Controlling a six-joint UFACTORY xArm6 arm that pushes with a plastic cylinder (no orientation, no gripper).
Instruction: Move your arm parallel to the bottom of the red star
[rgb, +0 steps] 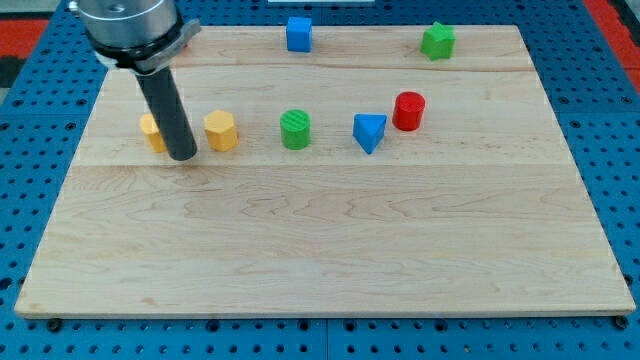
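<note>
My dark rod comes down from the arm's grey head (130, 25) at the view's top left. My tip (183, 156) rests on the wooden board (330, 240) between two yellow blocks. A yellow hexagon (220, 131) is just to its right. Another yellow block (151, 131) is just to its left, partly hidden by the rod, so its shape is unclear. No red star shows clearly; the arm's head covers the board's top left corner.
A green cylinder (295, 129), a blue triangle (369, 132) and a red cylinder (408, 110) stand in a row to the right of the tip. A blue cube (298, 33) and a green star (437, 41) sit near the board's top edge.
</note>
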